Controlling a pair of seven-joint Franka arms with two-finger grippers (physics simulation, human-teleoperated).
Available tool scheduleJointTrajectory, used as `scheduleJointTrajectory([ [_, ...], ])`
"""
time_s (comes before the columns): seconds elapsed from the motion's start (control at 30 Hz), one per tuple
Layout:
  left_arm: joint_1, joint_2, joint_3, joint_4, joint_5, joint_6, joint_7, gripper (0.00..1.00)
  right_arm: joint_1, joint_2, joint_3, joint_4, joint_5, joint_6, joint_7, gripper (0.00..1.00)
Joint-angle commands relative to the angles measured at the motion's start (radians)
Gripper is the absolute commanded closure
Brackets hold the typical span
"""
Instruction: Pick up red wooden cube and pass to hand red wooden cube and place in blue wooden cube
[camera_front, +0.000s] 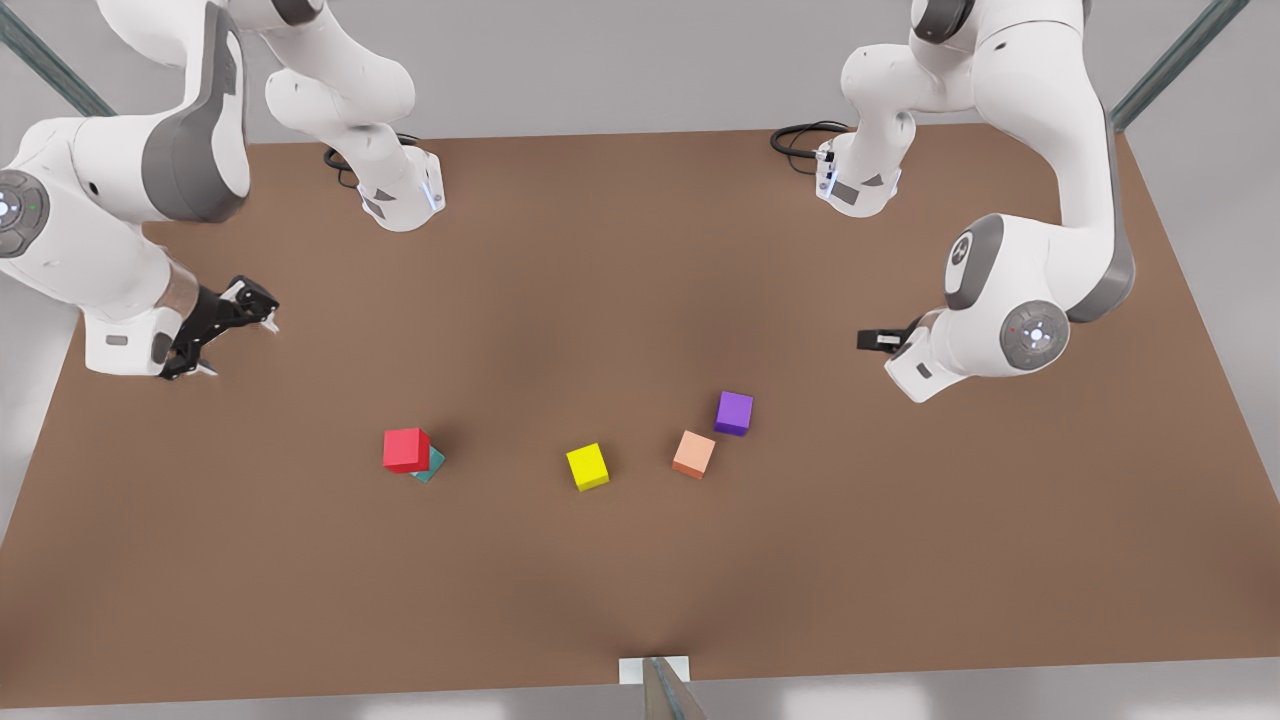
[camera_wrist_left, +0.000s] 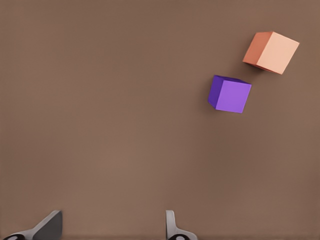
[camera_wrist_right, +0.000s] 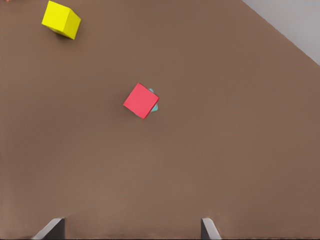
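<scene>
The red wooden cube (camera_front: 406, 449) sat atop the blue wooden cube (camera_front: 431, 467), at eight o'clock on the table (camera_front: 640, 560). Right gripper (camera_front: 215, 330) and left gripper (camera_front: 880, 339) hung clear, jaws open. I judged it light, rigid, best pinched across flat faces.

left end effector (camera_front: 868, 340) spread, right end effector (camera_front: 238, 335) spread

table (camera_front: 640, 600) | brown | on it: blue wooden cube (camera_front: 432, 466) (under red), yellow cube (camera_front: 588, 467), salmon cube (camera_front: 694, 454), purple cube (camera_front: 734, 413)

We count five cubes on the table (camera_front: 640, 600): one red wooden cube (camera_front: 406, 450), one blue wooden cube (camera_front: 431, 468), one yellow cube (camera_front: 587, 467), one salmon-orange cube (camera_front: 694, 454), one purple cube (camera_front: 734, 413); two arms
</scene>
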Motion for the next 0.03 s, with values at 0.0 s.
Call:
scheduleJointTrajectory([
  [0.0,0.0,-0.002,0.0,0.0,0.0,-0.001,0.0,0.0,-0.002,-0.02,0.003,-0.021,0.012,-0.14,0.784,0.0],
])
